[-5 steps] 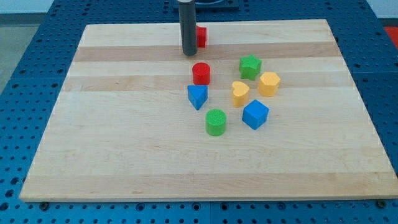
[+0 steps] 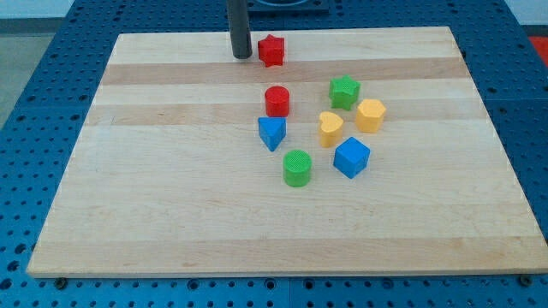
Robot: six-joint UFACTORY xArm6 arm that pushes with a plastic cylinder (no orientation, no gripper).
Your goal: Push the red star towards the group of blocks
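The red star (image 2: 271, 50) lies near the view's top edge of the wooden board (image 2: 154, 188). My tip (image 2: 241, 56) stands just to the star's left, a small gap apart. The group lies below: a red cylinder (image 2: 276, 101), a blue triangular block (image 2: 271, 133), a green cylinder (image 2: 297, 168), a blue cube (image 2: 351, 157), a yellow heart (image 2: 330, 127), a yellow hexagonal block (image 2: 370, 115) and a green star (image 2: 344, 91). The red cylinder is the group's block nearest the red star.
The board rests on a blue perforated table (image 2: 34, 77). The board's top edge runs just above the red star.
My tip has moved up and to the view's left, from in front of the red star to its left side. The star now shows in full. The blocks have not moved.
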